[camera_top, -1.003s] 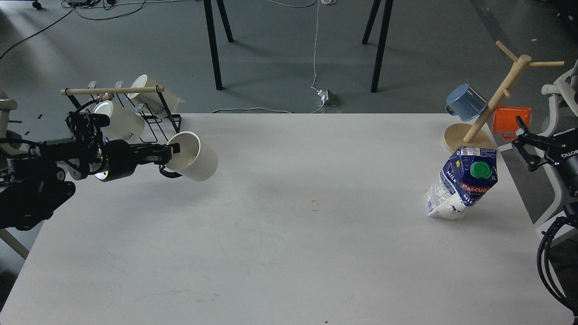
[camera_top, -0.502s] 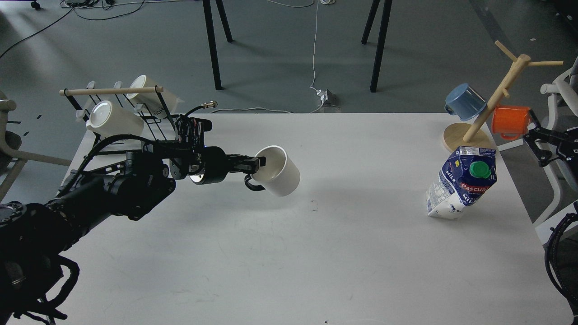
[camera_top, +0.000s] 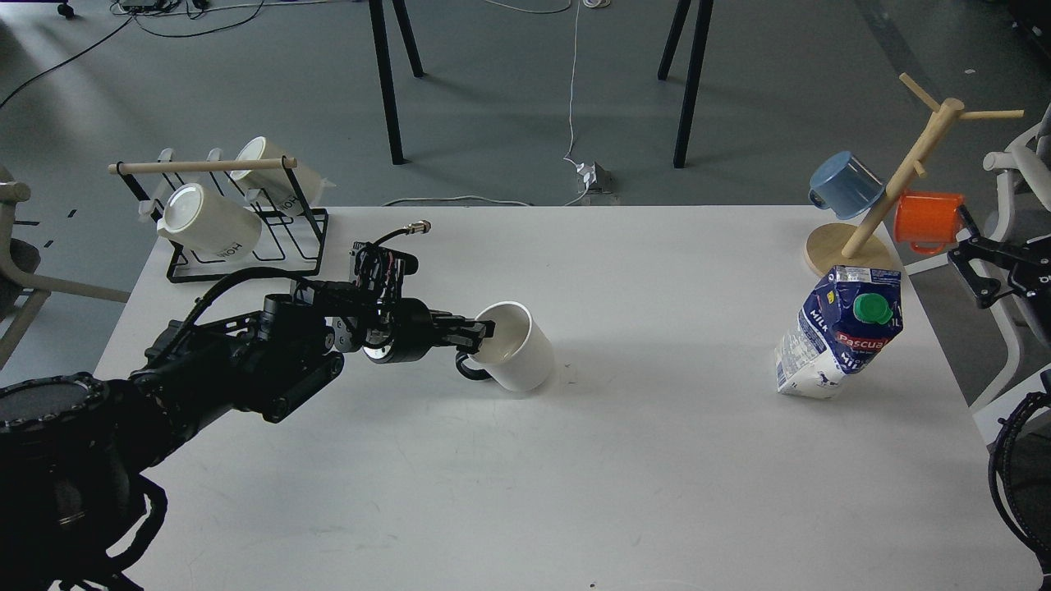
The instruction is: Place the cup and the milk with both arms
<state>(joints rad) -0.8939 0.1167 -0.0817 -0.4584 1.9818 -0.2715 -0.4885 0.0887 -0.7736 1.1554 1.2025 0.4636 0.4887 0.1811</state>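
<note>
The plain white cup [camera_top: 517,355] with a black handle sits near the middle of the white table [camera_top: 575,492], its mouth tilted toward my left arm. My left gripper [camera_top: 483,330] is shut on the cup's near rim, one finger inside. The milk carton [camera_top: 842,332], blue and white with a green cap, stands leaning at the right side of the table. My right gripper [camera_top: 969,258] is at the far right edge, beside the carton and apart from it; its fingers stand spread open and empty.
A black wire rack [camera_top: 238,238] with a wooden bar holds two lettered white mugs [camera_top: 209,226] at the back left. A wooden mug tree [camera_top: 895,185] at the back right carries a blue mug [camera_top: 846,185] and an orange mug [camera_top: 928,220].
My left arm carried the cup from beside the rack rightward to the table's middle and lowered it to the surface. The right gripper shifted slightly at the right edge. The milk has not moved.
</note>
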